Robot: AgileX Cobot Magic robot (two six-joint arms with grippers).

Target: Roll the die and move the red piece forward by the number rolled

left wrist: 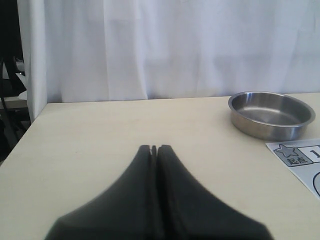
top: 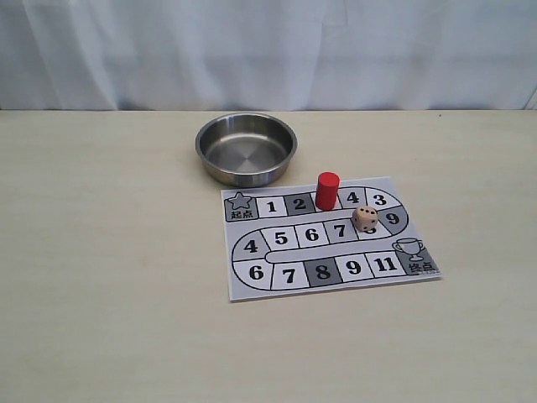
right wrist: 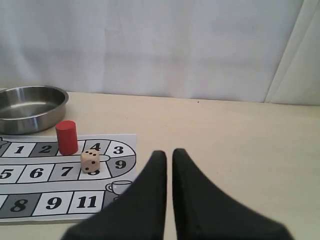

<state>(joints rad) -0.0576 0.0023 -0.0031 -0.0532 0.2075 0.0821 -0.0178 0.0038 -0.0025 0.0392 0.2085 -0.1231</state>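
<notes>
**Die on the board, red piece between 2 and 4**

We see a printed game board (top: 312, 234) lying flat on the pale table (top: 109, 252), with a steel bowl (top: 246, 151) just behind its top edge. The red piece (top: 327, 191) stands upright on the top row, on the square between 2 and 4, and it hides that square's number. The die (top: 365, 219) rests on the board near the right-hand bend, just right of the 7 and just left of the grey 9. It sits close to the red piece but apart from it. It covers most of the number beneath it, and we cannot read its top face with certainty.

In the left wrist view, the left gripper (left wrist: 154, 148) hangs over bare table with its jaws clenched together on nothing. The bowl (left wrist: 271, 115) and a corner of the board lie off to one side of it.

In the right wrist view, the right gripper (right wrist: 169, 152) has its jaws all but closed, with only a thin slit between them and nothing held. The die (right wrist: 90, 162) and the red piece (right wrist: 66, 137) sit ahead of it on the board, well clear of the fingertips.
</notes>
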